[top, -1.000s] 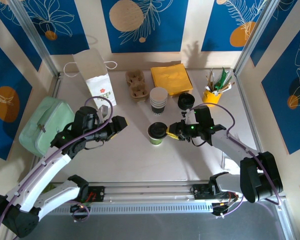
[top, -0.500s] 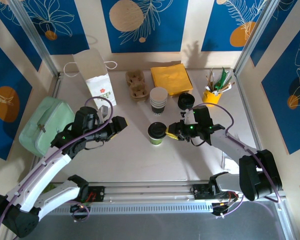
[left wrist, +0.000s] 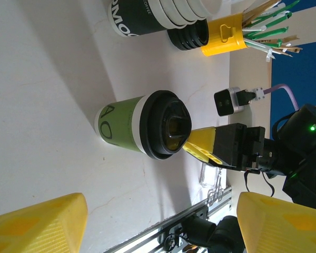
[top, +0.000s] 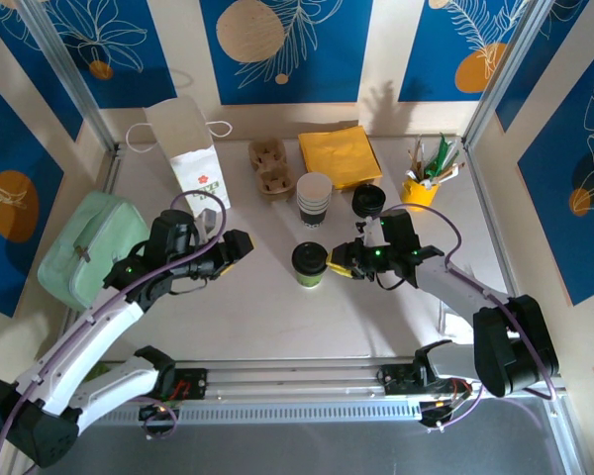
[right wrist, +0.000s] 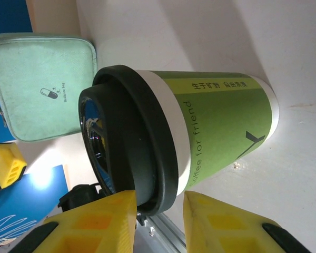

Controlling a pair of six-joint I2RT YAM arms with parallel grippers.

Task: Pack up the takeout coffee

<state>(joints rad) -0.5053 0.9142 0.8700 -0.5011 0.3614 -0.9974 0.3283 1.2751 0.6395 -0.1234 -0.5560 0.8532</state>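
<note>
The takeout coffee (top: 310, 262), a small cup in a green sleeve with a black lid, is standing upright on the pale table (top: 267, 317) near its middle, just nearer the arms than the stack of lidless cups (top: 314, 198). The right gripper (top: 339, 267) is reaching in from the cup's right side at lid height. In the right wrist view its fingers (right wrist: 100, 221) are sitting narrowly apart with the edge of the lid's rim between them. One is close against the rim and the other is looking a sliver off it, so I cannot tell whether they are pinching the lid or merely straddling it. The left gripper (top: 240, 244) is hovering to the cup's left, apart from it and pointing towards it, and the left wrist view is showing its yellow fingers spread wide with nothing between them. Just right of the cup stack a pile of black lids (top: 368, 200) is sitting, and further right a yellow pot (top: 419, 190) is holding stirrers and straws. Behind the stack, cardboard cup carriers (top: 270, 166) and yellow napkins (top: 339, 155) are lying near the back wall. A white paper bag (top: 190, 148) is standing at the back left, and a mint-green pouch (top: 89, 247) is lying at the table's left edge, well apart from the cup.
</note>
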